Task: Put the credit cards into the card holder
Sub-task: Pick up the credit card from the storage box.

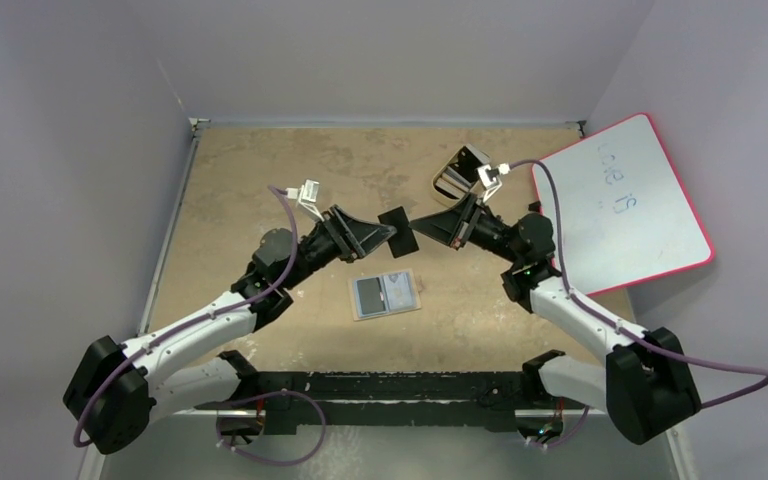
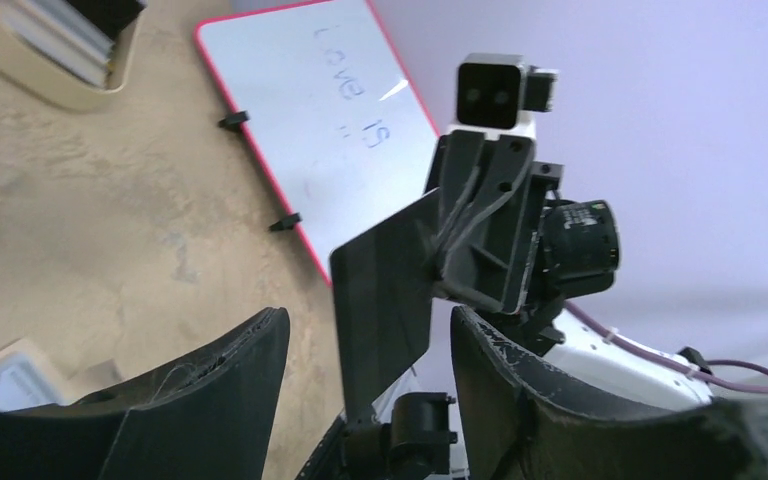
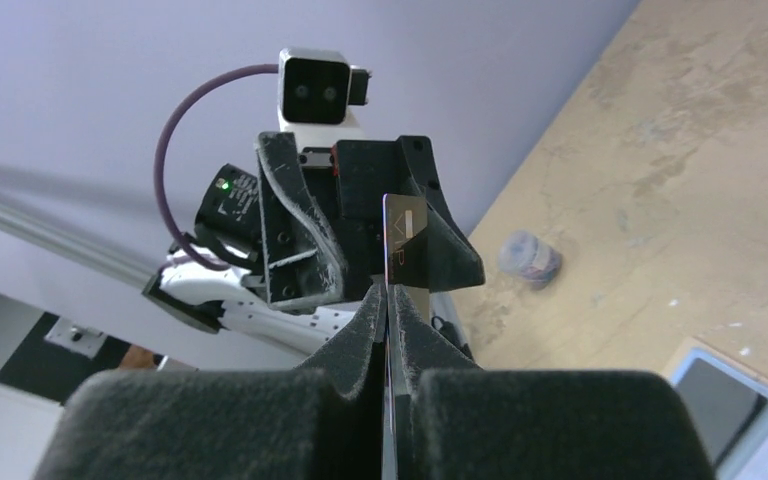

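Over the middle of the worktop the two arms meet nose to nose with one card in the air between them. The right pincer is clenched on one side of it. From that wrist the card shows edge-on, running straight out toward the other arm. The left pincer is released, its jaws spread wide on either side of the card's free side and touching nothing that I can see. So the card's long axis seems to lie across the line between the two arms, raised well off the surface.

The card holder lies open and flat just toward the near edge from that meeting point, almost directly under it. Its long side runs roughly along the near edge, a little skewed. One panel looks grey, the other paler. I can't tell whether those are cards.

Both pincers look about equally close to it. I reckon the card has to turn flat and come down toward the near edge.
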`<state>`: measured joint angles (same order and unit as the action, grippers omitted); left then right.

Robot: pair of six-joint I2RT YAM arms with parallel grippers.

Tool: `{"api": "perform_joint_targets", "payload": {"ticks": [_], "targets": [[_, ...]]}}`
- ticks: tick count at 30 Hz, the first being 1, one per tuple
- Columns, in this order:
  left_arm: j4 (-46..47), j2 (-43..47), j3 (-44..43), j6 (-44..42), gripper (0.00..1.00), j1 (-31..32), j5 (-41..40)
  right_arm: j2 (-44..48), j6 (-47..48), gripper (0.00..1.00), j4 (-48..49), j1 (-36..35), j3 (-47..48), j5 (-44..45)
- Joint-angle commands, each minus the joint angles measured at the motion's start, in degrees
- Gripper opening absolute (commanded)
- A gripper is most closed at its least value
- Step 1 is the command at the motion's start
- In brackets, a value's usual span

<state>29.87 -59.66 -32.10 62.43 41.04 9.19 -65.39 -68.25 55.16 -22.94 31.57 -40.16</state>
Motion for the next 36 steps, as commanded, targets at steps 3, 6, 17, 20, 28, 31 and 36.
{"api": "perform_joint_targets", "payload": {"ticks": [3,6,17,20,28,31,36], "targets": [[11.54,0.77,0.73,3.39,0.35,0.24,2.92,-0.01,-3.22,0.0,6.98,-1.39,-0.44,0.58],[9.54,1.88,1.05,3.32,0.08,0.27,2.38,-0.53,-3.01,0.0,6.82,-1.41,-0.97,0.79],[-18.59,5.47,0.75,-3.77,0.0,0.24,-5.46,3.8,17.6,0.33,-25.2,-1.53,3.48,12.58],[-21.1,5.68,3.85,-2.7,0.0,0.23,-5.96,0.81,23.1,0.37,-32.78,-2.1,5.39,15.29],[-23.06,-6.66,3.19,-1.39,0.0,0.11,-2.59,-11.18,31.58,0.44,-43.11,-6.65,9.12,22.47],[-22.12,-10.97,2.38,-1.51,0.0,-0.4,-0.99,-14.58,34.64,0.48,-45.31,-7.15,10.7,26.05],[-15.99,-14.97,4.09,-0.37,0.0,-2.75,3.36,-18.5,38.26,0.51,-48.07,-8.11,12.32,29.43]]}}
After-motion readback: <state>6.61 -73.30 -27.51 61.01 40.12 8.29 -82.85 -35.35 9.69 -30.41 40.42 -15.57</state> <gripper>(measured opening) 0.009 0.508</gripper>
